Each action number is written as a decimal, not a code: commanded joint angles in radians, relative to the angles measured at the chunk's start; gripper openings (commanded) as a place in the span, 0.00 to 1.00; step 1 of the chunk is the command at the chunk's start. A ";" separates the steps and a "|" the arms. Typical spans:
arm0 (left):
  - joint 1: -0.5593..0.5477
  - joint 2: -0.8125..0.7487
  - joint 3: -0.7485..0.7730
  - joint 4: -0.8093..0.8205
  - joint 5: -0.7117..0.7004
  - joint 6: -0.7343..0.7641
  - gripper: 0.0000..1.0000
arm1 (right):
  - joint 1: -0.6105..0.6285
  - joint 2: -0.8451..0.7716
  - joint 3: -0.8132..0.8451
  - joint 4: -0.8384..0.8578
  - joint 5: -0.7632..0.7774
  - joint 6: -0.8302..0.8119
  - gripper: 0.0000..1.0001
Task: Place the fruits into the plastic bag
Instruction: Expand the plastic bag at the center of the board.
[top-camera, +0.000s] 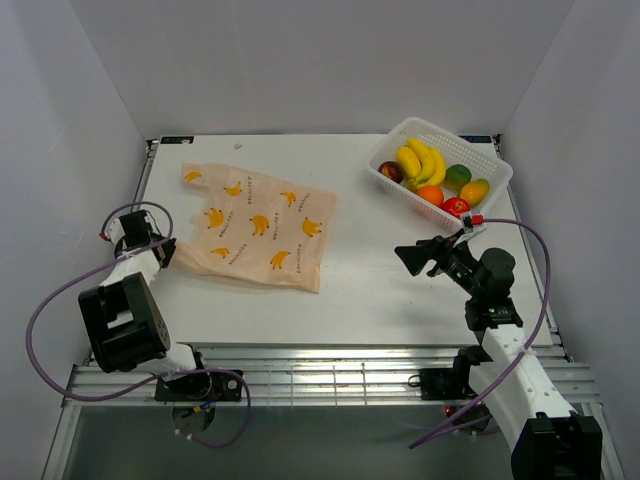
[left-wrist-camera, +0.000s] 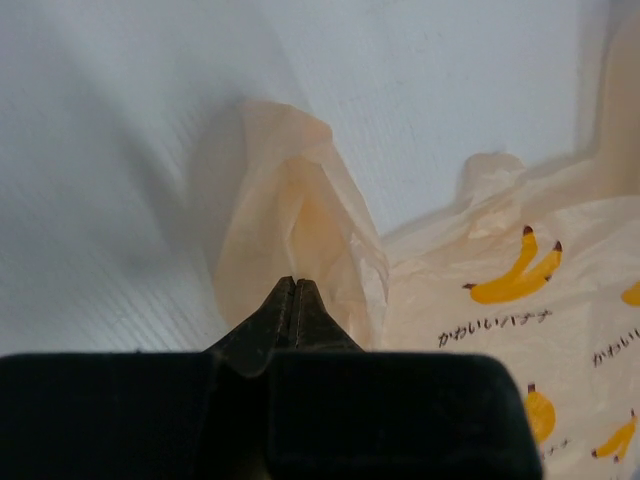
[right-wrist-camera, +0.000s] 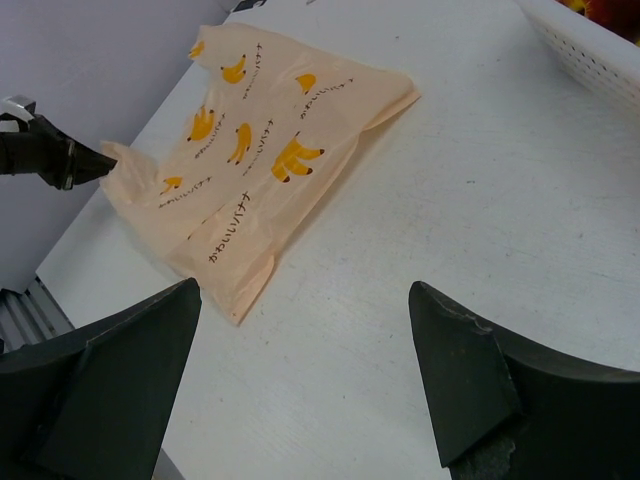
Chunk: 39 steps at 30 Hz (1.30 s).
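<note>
The peach-orange plastic bag (top-camera: 262, 226) with printed bananas lies flat on the white table, left of centre. My left gripper (top-camera: 170, 254) is at its left handle. In the left wrist view the jaws (left-wrist-camera: 296, 282) are shut, with the handle loop (left-wrist-camera: 300, 220) standing up at the tips. The right wrist view shows that handle (right-wrist-camera: 122, 160) lifted at the left fingertip. The fruits sit in the white basket (top-camera: 400, 135) at the back right: banana bunch (top-camera: 422, 160), orange (top-camera: 430, 194), red (top-camera: 456, 206), dark-red (top-camera: 391, 171), green (top-camera: 457, 175) and yellow-green (top-camera: 475, 190) pieces. My right gripper (top-camera: 420, 256) is open and empty above bare table (right-wrist-camera: 305, 288).
The basket's lattice wall shows at the top right of the right wrist view (right-wrist-camera: 590, 55). White walls enclose the table on three sides. Purple cables loop beside both arms. The table's front edge runs just ahead of the arm bases.
</note>
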 joint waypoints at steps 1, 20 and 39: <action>0.004 -0.164 -0.076 0.223 0.168 0.069 0.00 | 0.001 -0.006 0.002 0.050 -0.028 -0.012 0.90; -0.530 -0.580 -0.135 0.339 0.367 0.214 0.00 | 0.535 0.417 0.336 0.001 0.085 -0.329 0.90; -0.920 -0.548 -0.129 0.415 0.246 0.172 0.00 | 0.846 0.672 0.605 -0.001 0.476 -0.471 0.90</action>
